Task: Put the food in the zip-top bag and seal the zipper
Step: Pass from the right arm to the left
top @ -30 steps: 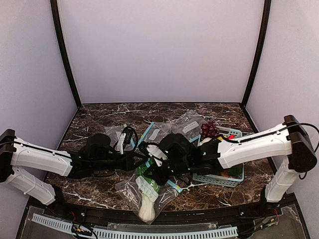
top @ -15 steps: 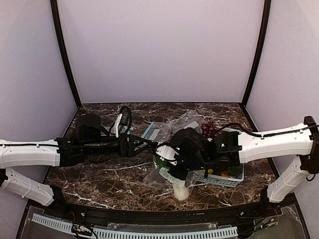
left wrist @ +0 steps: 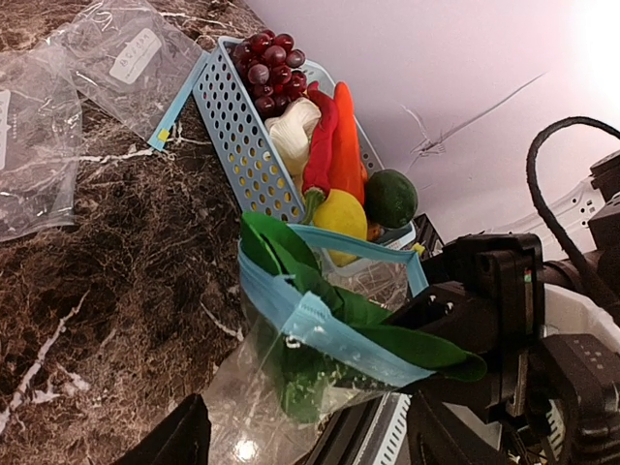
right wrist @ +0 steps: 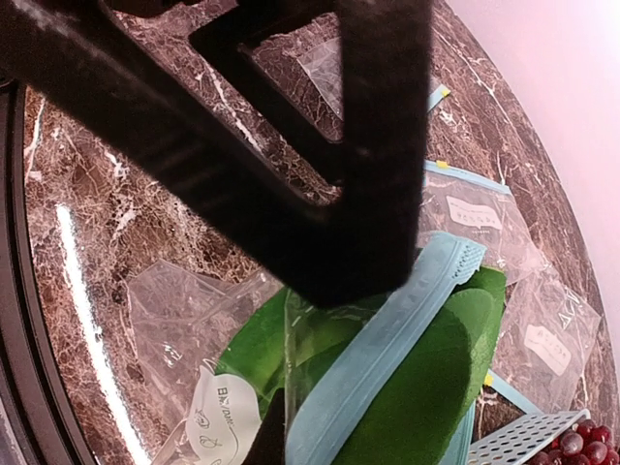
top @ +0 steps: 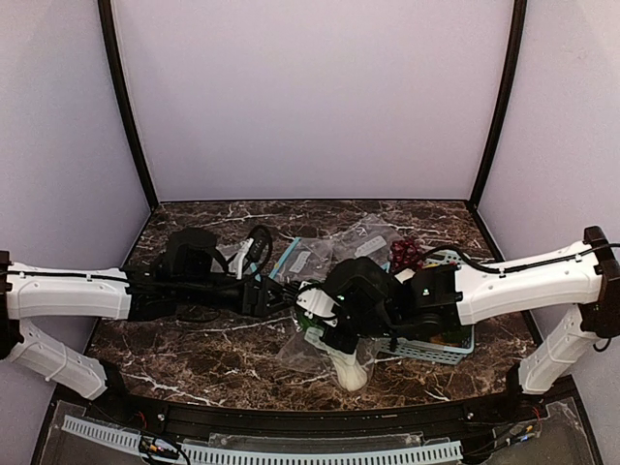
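In the last second the bag [left wrist: 242,387] has come up off the table [top: 194,339]. It lay flat toward six o'clock with both arms on it; now it hangs a little toward the basket [left wrist: 237,136], which sits at three o'clock of it. My right pincer [top: 318,320] is clamped on the bag's zipper edge and carries the whole weight. My left pincer [top: 283,293] has let go and stands with its jaws wide and nothing in them, just beside the bag's mouth at nine o'clock. The leafy vegetable [left wrist: 291,262] is inside, white stalk down at six o'clock, but its green leaves poke out over the zipper [left wrist: 320,329]. As I read it, the strip cannot press shut until those leaves are tucked below it. The carrot [left wrist: 346,136] lies in the basket, so the filling is only partly done; I cannot pick out the cucumber from here. With one arm holding the mouth up, I judge the free left one is placed either to spread the opening or to push the leaves down.
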`<action>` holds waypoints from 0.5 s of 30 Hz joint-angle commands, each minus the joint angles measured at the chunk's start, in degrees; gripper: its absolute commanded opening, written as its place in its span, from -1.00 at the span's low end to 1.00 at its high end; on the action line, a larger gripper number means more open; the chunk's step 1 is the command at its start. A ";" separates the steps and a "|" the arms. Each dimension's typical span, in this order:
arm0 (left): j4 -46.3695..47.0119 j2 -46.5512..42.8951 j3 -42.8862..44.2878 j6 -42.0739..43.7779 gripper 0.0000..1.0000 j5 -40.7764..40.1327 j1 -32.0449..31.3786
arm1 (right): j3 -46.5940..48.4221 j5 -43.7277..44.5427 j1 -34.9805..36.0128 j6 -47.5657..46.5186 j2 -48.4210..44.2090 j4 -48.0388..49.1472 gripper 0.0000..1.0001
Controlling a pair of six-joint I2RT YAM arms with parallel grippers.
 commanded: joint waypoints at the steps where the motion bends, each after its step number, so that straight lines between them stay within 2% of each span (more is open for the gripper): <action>1: 0.97 1.89 3.54 0.84 0.40 0.73 0.33 | -0.96 -0.65 0.99 0.78 0.93 2.38 -0.99; 15: 5.67 7.14 4.92 -0.11 -0.16 2.22 2.17 | -1.71 -1.92 1.40 1.84 0.76 2.49 -0.99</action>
